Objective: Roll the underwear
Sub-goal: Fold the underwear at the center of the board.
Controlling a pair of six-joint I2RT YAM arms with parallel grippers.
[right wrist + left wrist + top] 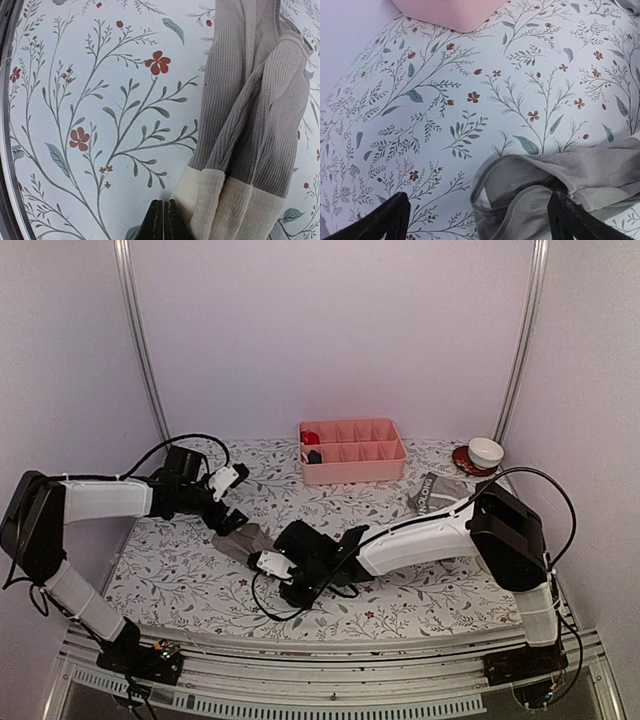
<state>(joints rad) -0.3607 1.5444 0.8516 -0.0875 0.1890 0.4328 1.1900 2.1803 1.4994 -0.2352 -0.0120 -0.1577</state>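
Fingers (395,217) of our left gripper (477,210) gape empty over the grey briefs (560,182); right gripper (163,220) shut, empty, beside the waistband (220,200). Seemingly pre-roll; next we grasp that waistband.

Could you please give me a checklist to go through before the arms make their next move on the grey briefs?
1. The left gripper is open: ok, jaws wide, nothing held.
2. The right gripper is free of cloth: ok, shut beside the waistband, no cloth seen between its fingers.
3. The briefs lie flat for rolling: not ok, bunched in folds.
4. The left gripper is over the briefs: ok, cloth lies between its fingers.
5. The boxer-briefs are out of the way: ok, apart at the right.
6. The tray is out of the way: ok, at the back.
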